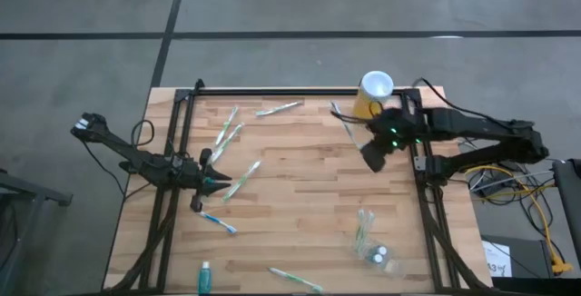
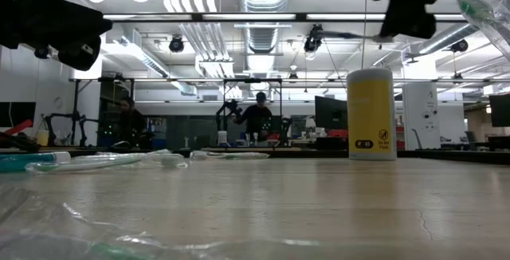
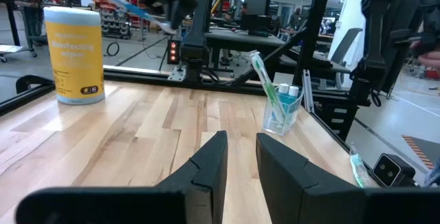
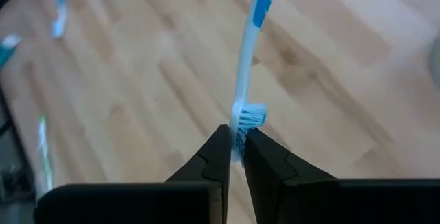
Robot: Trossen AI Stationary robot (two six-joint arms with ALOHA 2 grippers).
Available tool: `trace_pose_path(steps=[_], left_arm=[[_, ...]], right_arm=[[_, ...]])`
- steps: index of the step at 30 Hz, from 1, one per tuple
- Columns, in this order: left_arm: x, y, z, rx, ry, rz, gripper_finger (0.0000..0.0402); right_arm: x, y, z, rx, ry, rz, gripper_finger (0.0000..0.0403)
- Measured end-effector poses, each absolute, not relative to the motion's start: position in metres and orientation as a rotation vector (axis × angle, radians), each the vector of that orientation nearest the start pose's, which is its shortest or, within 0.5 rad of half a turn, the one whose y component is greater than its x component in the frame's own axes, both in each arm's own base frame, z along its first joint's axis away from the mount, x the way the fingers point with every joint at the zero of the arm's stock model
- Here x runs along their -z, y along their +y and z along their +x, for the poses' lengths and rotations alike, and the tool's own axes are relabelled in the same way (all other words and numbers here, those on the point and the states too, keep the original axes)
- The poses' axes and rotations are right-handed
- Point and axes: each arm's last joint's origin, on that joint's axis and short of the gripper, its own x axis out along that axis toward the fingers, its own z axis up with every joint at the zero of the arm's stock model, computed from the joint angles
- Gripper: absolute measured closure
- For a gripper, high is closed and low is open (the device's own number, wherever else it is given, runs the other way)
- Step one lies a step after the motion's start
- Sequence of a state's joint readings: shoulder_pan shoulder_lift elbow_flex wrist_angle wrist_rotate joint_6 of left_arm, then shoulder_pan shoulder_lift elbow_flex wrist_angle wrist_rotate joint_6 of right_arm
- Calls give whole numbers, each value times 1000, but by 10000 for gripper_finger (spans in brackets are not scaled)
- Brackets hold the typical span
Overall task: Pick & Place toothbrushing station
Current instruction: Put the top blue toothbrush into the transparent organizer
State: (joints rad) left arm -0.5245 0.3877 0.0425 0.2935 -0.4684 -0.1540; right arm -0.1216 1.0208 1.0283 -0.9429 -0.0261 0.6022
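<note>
- Here, the butcher-block table (image 1: 300, 187) spreads beneath both arms, its wood strewn with brushing gear.
- The yellow wipes canister (image 1: 370, 94) stands upright at the far edge, just behind the right gripper (image 4: 237, 148).
- The right gripper hangs above the table, its fingers pinched nearly together on a white-blue toothbrush (image 4: 249, 59); they grip it just beside the blue bristles, and the handle runs straight out ahead of the fingertips.
- The left gripper (image 3: 239, 157) is held high over the table's left side, its fingers parted by a narrow gap with nothing between them.
- The clear plastic cup (image 3: 282, 112) stands upright well ahead of the left fingers, holding a white-green toothbrush (image 3: 265, 80) and white-capped teal tubes.
- Several more toothbrushes (image 1: 227, 133) lie loose on the wood around the left fingers.
- A teal tube (image 1: 206, 276) lies near the front edge.
</note>
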Motion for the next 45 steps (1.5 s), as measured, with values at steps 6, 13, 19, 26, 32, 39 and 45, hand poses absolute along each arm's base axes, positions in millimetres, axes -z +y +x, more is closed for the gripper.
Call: trace_pose_path(steps=[6,13,19,26,32,39,45], left_arm=[[-172,-49,110,53,50,-129,319],[-172,-49,110,53,50,-129,319],[-172,-49,110,52,49,-129,319],[-172,-49,110,52,50,-130,319],[-172,-49,110,53,50,-129,319],[-172,-49,110,53,50,-129,319],[-172,-49,110,52,50,-129,319]], right_arm=[[-303,6,159,174,823,517,374],[-299,23,135,25,717,509,374],[-297,27,122,-46,662,489,374],[-297,28,119,-177,653,288,374],[-302,30,124,-229,601,297,374],[-300,33,128,-268,632,302,374],[-294,35,138,-270,679,269,374]])
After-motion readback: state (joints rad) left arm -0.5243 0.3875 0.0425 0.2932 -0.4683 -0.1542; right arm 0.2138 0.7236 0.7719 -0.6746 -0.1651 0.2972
